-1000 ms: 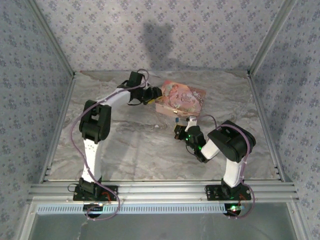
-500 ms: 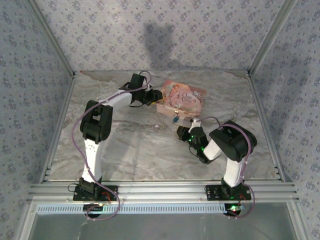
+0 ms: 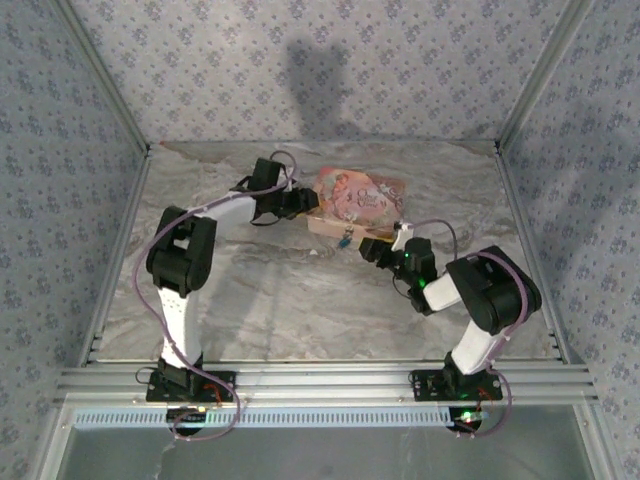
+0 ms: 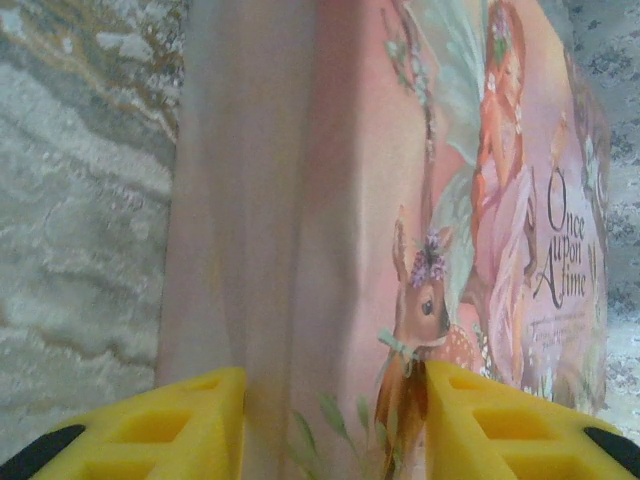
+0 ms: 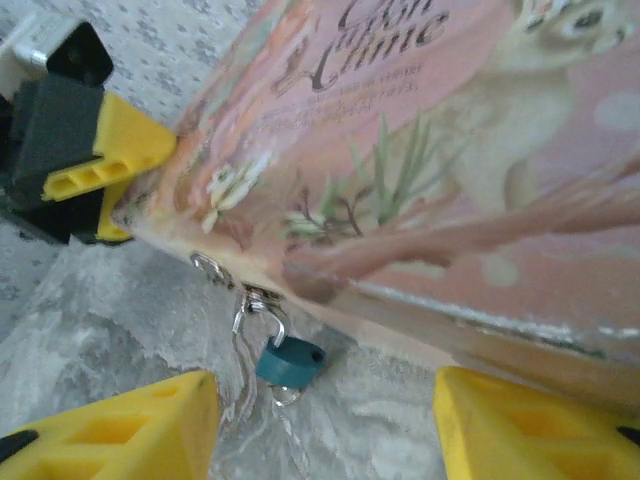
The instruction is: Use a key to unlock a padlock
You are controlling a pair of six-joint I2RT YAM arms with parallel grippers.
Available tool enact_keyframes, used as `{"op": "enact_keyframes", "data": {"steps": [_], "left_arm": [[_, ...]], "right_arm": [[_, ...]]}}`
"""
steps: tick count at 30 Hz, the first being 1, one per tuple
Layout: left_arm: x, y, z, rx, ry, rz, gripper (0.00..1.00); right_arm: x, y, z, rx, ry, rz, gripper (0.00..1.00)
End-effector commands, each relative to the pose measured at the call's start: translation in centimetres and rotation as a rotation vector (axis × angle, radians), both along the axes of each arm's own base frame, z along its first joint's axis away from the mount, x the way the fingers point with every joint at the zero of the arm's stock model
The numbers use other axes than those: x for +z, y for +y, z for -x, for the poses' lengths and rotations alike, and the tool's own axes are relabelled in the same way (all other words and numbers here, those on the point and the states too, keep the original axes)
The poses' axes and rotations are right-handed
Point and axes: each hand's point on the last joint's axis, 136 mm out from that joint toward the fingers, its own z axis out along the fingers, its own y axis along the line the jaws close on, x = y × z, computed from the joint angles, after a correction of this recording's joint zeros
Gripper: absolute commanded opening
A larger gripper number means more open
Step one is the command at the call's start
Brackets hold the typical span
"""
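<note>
My left gripper [image 4: 333, 415] is clamped on one edge of the pink box [image 4: 470, 180], which sits on the counter [image 3: 280, 300]. My right gripper [image 5: 325, 420] is spread wide and empty at the box's front. The blue padlock [image 5: 290, 362] hangs from the hasp [image 5: 255, 300] there, touching neither finger.

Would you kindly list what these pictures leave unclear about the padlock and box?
- Keyhole of the padlock: blurred in the right wrist view, too small in the top view.
- Whether its shackle is locked: blurred in the right wrist view.
- Far end of the pink box: cut off by the left wrist view's top edge.
</note>
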Motion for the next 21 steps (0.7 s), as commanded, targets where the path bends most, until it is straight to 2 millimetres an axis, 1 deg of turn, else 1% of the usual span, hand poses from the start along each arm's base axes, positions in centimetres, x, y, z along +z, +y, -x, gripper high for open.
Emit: {"op": "enact_keyframes", "data": {"steps": [1, 6, 9, 11, 15, 18, 21], "left_arm": [[-4.3, 2.2, 3.2, 0.029, 0.144, -0.105, 0.45], [-3.9, 2.6, 4.6, 0.042, 0.143, -0.102, 0.45], [-3.5, 2.8, 5.3, 0.051, 0.139, -0.103, 0.45], [-3.4, 2.8, 5.7, 0.056, 0.136, -0.105, 0.45], [-3.2, 2.9, 5.8, 0.063, 0.126, -0.109, 0.45], [-2.9, 2.8, 5.7, 0.064, 0.123, -0.103, 0.45], [-2.9, 2.7, 5.8, 0.065, 0.123, -0.101, 0.45]], "right_arm": [[2.1, 0.9, -1.0, 0.110, -0.059, -0.002, 0.63], [2.5, 0.8, -2.9, 0.144, -0.068, -0.008, 0.64], [2.7, 0.1, -3.3, 0.132, -0.087, -0.020, 0.64], [2.6, -0.3, -3.0, 0.131, -0.088, -0.025, 0.64], [2.5, -0.3, -1.3, 0.174, -0.085, -0.051, 0.68], [2.5, 0.5, -0.3, 0.218, -0.074, -0.074, 0.69], [2.2, 1.7, 0.0, 0.248, -0.057, -0.085, 0.72]]}}
